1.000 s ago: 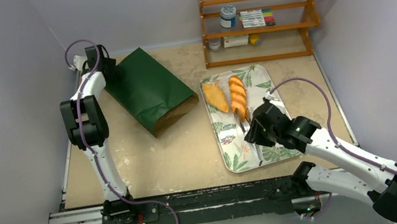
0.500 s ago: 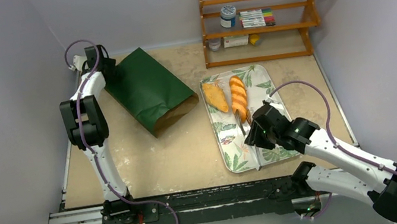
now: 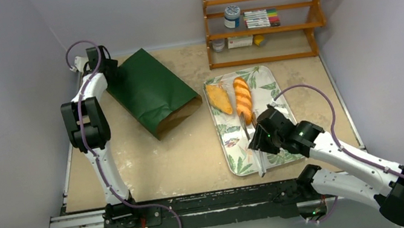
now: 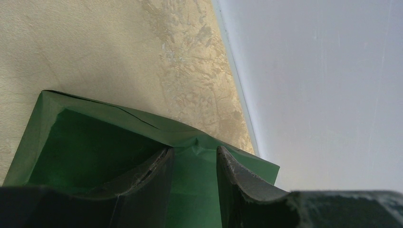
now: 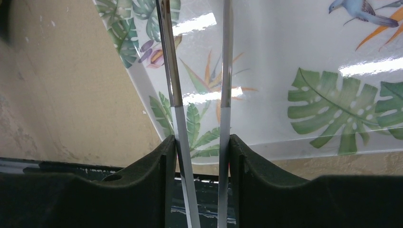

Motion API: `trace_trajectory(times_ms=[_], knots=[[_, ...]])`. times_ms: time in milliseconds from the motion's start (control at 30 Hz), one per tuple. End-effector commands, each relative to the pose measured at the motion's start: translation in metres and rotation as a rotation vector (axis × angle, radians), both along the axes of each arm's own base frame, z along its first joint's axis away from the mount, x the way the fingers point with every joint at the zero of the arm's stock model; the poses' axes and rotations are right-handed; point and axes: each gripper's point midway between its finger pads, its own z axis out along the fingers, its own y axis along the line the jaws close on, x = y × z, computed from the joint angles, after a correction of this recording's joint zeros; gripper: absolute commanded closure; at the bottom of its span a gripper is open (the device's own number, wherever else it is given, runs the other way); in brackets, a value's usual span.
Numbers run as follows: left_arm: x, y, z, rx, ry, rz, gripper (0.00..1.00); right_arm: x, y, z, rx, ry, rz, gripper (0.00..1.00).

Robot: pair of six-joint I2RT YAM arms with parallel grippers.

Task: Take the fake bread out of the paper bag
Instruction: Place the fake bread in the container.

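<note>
The dark green paper bag (image 3: 150, 91) lies on the table at the back left, its brown-lined mouth facing the tray. My left gripper (image 3: 108, 67) is at the bag's closed far end, its fingers part open at the green paper (image 4: 95, 142); in the left wrist view the gripper (image 4: 195, 152) has creased paper between its fingers. Two bread pieces lie on the leaf-patterned tray (image 3: 236, 151): a flat golden oval loaf (image 3: 219, 98) and a braided baguette (image 3: 242, 98). My right gripper (image 3: 259, 134) is shut on metal tongs (image 5: 225, 71) above the tray (image 5: 294, 57), their tips near the baguette's near end. The bag's inside is hidden.
A wooden shelf (image 3: 264, 18) with a jar, markers and small boxes stands at the back right against the wall. The wall runs close behind the bag (image 4: 332, 71). The black rail with the arm bases (image 3: 201, 203) lies along the near edge.
My right gripper with the tongs has drawn back a little toward the near edge, away from the baguette. The left gripper, the bag and the bread have not moved.
</note>
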Motion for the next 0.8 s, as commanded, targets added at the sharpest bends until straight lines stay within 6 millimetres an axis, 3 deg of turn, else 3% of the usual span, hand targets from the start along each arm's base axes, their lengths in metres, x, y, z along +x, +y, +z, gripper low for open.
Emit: trace_trajectory(times_ms=[0,767], knots=[[-0.0044,0.0161,0.0005,0.025,0.023,0.020,0.62,0.0019,0.0009,0.0024,0.025,-0.005,-0.029,0.56],[-0.0009,0.0161,-0.0014,0.027,0.026,0.015,0.61,-0.0014,0.0015,0.0035,0.040,-0.004,-0.025,0.55]])
